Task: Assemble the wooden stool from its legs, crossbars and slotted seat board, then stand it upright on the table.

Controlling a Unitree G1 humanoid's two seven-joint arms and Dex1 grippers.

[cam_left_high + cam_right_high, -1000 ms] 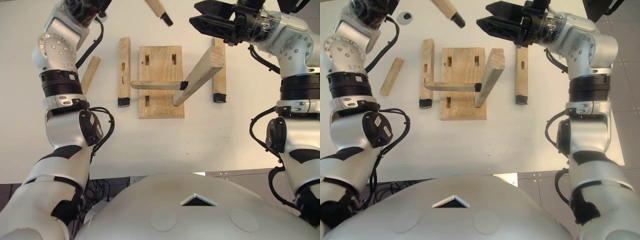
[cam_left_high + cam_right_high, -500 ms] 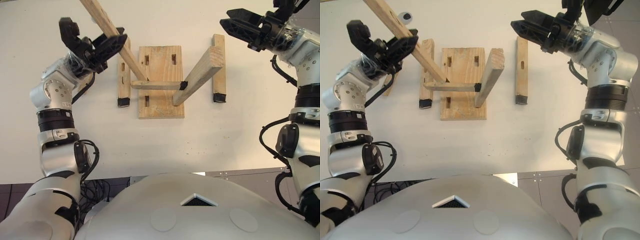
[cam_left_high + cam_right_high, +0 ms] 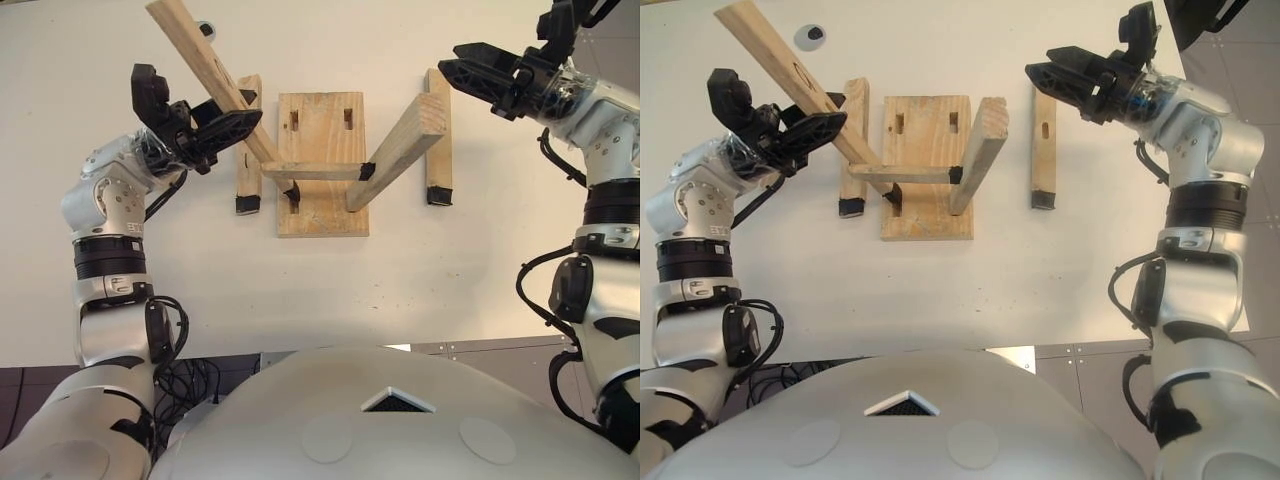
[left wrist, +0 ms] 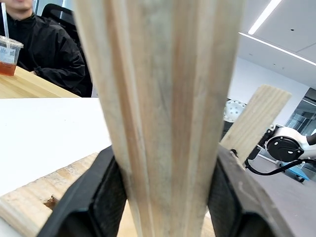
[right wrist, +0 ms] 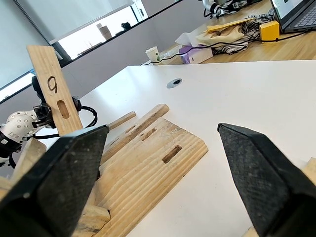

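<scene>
Left gripper (image 3: 238,108): clamped across the held leg (image 3: 195,50), with fingers (image 4: 94,197) pressed to both of its faces in the left wrist view.
Held leg: steeply tilted, black-capped foot down on the seat board (image 3: 322,215) beside a left-hand slot. Impossible to tell whether seated in the slot or only resting at it. Upper end close to the top edge of the left eye view.
Seat board: flat on the table (image 3: 450,280), slots facing up, middle partly covered by the crossbar (image 3: 315,171).
Crossbar: raised above the board, one end meeting the standing leg (image 3: 400,150), the other passing in front of the held leg.
Standing leg: leaning, lower end on the board's right side, top over the right flat leg (image 3: 436,185).
Right flat leg: lying on the table, far half partly hidden.
Left flat leg (image 3: 246,175): lying just beside the board, crossed by the held leg.
Right gripper (image 3: 450,58): spread wide with nothing between the fingers, hanging near the far end of the right flat leg.
</scene>
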